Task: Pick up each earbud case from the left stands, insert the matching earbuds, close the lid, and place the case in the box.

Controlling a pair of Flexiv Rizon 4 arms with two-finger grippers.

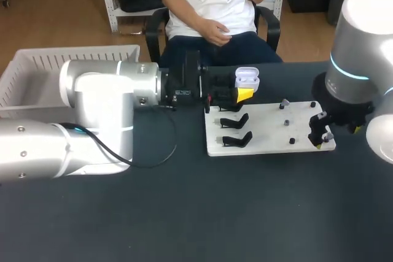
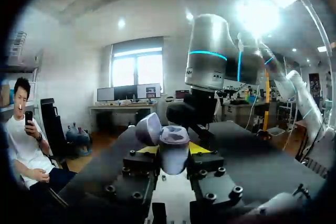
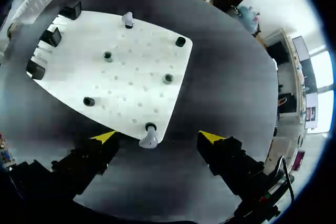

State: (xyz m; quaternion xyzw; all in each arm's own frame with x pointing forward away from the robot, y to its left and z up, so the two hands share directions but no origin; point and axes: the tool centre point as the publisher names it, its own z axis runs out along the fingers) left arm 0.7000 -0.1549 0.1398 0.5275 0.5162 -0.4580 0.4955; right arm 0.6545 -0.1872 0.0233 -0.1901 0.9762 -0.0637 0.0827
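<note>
- Head view: the left claw (image 1: 241,94) pinches a white earbud case (image 1: 247,78), lid open, held above the far left corner of the white board (image 1: 270,146) on the dark counter (image 1: 184,213).
- Three black stands (image 1: 235,121) sit on the board's left part.
- A white slatted box (image 1: 37,72) stands at the counter's far left.
- Right wrist view: the right claw (image 3: 157,137) is spread, with a pale earbud (image 3: 149,140) upright on the board's corner peg between its fingers, touching neither.
</note>
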